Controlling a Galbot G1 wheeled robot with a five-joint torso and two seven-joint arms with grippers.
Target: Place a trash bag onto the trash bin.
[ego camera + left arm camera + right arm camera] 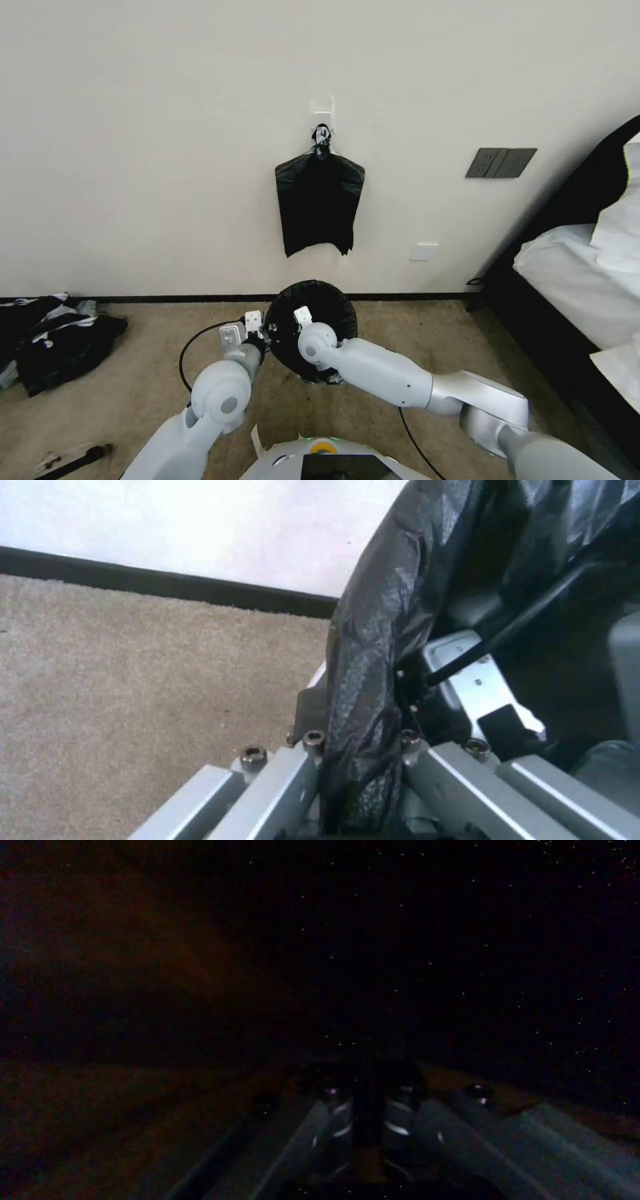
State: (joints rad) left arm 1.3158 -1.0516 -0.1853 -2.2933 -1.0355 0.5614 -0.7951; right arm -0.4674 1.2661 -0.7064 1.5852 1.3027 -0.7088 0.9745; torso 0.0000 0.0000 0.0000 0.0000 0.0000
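At the far left of the head view a cloth heap (50,340) is seen lying on the carpet (133,347), well apart from the work. Moving right, the left gripper (257,337) is held at the left edge of the bin (320,379), low centre of the frame, and in the left wrist view the bag (373,680) is pinched between its fingers (287,780), which are closed right down on a fold of film. The grip looks meant to keep that side of the film at the rim. The bag (313,313) is already spread over the bin's mouth, its black film covering the opening, with only a little of the bin showing below. Above it, a bundle (319,203) of bags is hung from a hook on the wall (133,133). Further right, the right gripper (303,333) is reached down inside the bag, probably to press the film into the bin; in its wrist view all is dark, so its fingers cannot be judged.
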